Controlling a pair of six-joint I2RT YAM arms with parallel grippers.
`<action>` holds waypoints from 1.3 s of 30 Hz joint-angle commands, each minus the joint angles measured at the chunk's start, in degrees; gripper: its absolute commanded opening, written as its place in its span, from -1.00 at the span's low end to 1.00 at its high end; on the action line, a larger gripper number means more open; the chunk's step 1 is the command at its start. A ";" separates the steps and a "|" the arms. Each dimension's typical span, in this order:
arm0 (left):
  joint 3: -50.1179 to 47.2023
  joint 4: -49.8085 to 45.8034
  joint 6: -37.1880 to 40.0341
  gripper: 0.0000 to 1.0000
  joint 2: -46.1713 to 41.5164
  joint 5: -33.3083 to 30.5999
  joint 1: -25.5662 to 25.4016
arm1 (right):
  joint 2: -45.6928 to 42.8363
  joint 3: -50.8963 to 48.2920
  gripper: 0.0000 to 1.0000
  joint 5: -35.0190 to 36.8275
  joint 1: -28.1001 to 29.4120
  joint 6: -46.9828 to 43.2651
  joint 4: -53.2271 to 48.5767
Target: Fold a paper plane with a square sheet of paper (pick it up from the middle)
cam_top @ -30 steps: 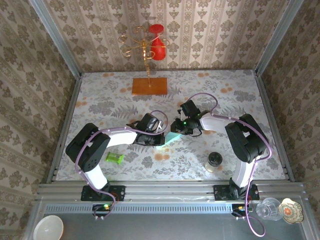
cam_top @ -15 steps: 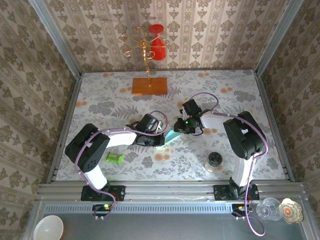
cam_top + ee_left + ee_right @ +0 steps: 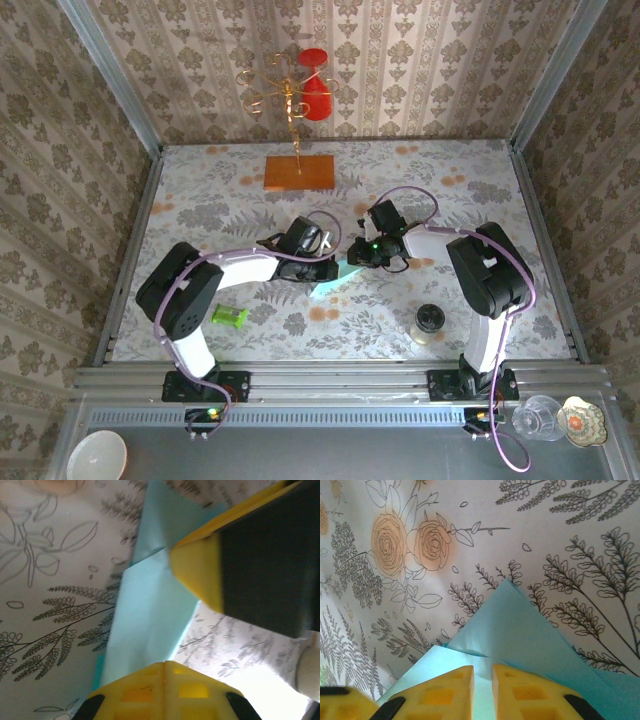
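Observation:
The light-blue square sheet of paper (image 3: 333, 281) lies partly folded on the flowered table, between the two grippers. One folded flap (image 3: 520, 630) overlaps another layer. My left gripper (image 3: 322, 268) is shut, and its yellow fingertips (image 3: 165, 667) rest over the paper's (image 3: 150, 615) near edge; the paper is most likely clamped between them. My right gripper (image 3: 356, 259) hovers low over the sheet. Its fingers (image 3: 517, 692) stand a narrow gap apart, with paper showing through the gap. A yellow finger of the right gripper (image 3: 197, 570) touches the sheet in the left wrist view.
An orange wooden board (image 3: 299, 172) lies at the back, under a gold wire stand with a red goblet hanging on it. A small green cylinder (image 3: 229, 317) sits at the front left. A dark-lidded glass jar (image 3: 429, 322) stands at the front right.
My left gripper has shifted right, closer to the right gripper and over the paper. The right gripper's fingers have drawn closer together. The paper has stayed almost in place.

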 commanded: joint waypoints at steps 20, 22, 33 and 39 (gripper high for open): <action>-1.96 -4.63 -2.74 -1.00 2.56 -2.99 -0.30 | -6.56 -7.31 -0.66 6.91 6.89 12.36 5.83; -2.21 -4.68 -2.88 -1.00 2.50 -3.12 -0.26 | -5.64 -7.23 -0.68 7.84 6.49 11.90 5.15; -5.00 -4.00 -4.38 -1.00 1.80 -3.66 -0.22 | -5.01 -10.80 -0.70 9.11 -4.70 7.79 7.04; -6.09 -3.37 -4.79 -1.00 0.83 -3.23 -0.22 | -5.18 -9.54 -0.70 6.38 -10.75 6.96 8.53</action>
